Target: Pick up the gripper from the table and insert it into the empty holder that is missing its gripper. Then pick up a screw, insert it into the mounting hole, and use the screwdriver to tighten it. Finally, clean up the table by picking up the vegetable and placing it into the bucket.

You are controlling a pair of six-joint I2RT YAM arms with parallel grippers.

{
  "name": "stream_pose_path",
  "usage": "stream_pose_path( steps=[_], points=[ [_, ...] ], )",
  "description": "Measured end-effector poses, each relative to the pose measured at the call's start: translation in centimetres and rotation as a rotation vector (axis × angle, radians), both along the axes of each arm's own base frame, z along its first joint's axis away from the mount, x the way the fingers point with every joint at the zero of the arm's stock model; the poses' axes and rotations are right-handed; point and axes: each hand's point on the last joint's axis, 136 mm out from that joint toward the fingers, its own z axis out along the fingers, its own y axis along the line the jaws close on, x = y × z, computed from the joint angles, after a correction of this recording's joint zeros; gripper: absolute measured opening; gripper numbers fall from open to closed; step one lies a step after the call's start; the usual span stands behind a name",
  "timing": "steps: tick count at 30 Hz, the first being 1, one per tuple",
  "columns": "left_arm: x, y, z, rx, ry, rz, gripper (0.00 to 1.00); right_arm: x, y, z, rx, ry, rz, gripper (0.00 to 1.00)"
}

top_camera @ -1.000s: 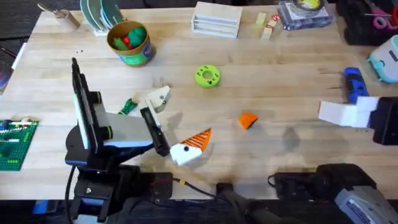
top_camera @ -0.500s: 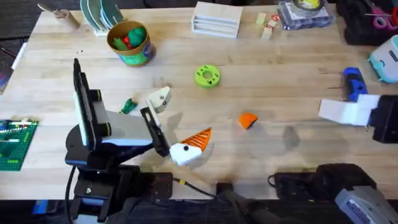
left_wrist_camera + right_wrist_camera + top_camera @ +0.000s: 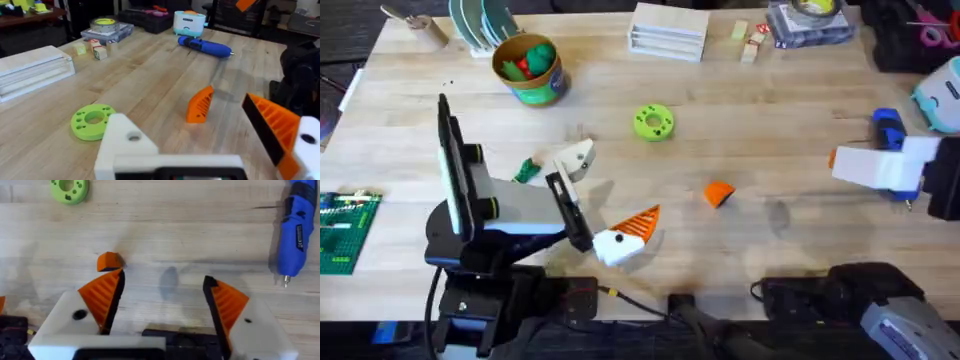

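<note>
Opening the job is the step in hand: the orange gripper pad (image 3: 719, 193) lies loose on the counter (image 3: 770, 100), near the middle and untouched. The right gripper (image 3: 834, 170) hangs above the wood well to the pad's right, jaws spread wide and holding nothing; its wrist view shows the pad just beyond one fingertip rather than between the two. The left gripper (image 3: 618, 185) rests low and open, its bare white holder (image 3: 575, 160) turned toward the middle, the vegetable (image 3: 527, 170) just beside it. The screwdriver (image 3: 890, 130) lies near the right arm, and the bucket (image 3: 530, 70) stands at the far left. Next, the right gripper probably has to shift over the pad, straddle it, descend and close.
</note>
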Motion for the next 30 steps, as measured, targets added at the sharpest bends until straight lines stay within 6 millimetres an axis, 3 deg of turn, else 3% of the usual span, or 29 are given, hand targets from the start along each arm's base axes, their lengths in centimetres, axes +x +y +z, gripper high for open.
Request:
stream_pose_path(
  steps=[12,21,30],
  points=[
    [0.0,0.0,0.0,0.0,0.0,0.0,0.991,-0.9,2.1,-0.5,0.077,0.056,0.088,0.994],
    [0.0,0.0,0.0,0.0,0.0,0.0,0.991,-1.2,4.6,-0.6,0.055,0.047,0.295,0.994],
    [0.0,0.0,0.0,0.0,0.0,0.0,0.991,0.5,8.0,-5.7,0.044,0.157,0.439,0.994]
  ],
)
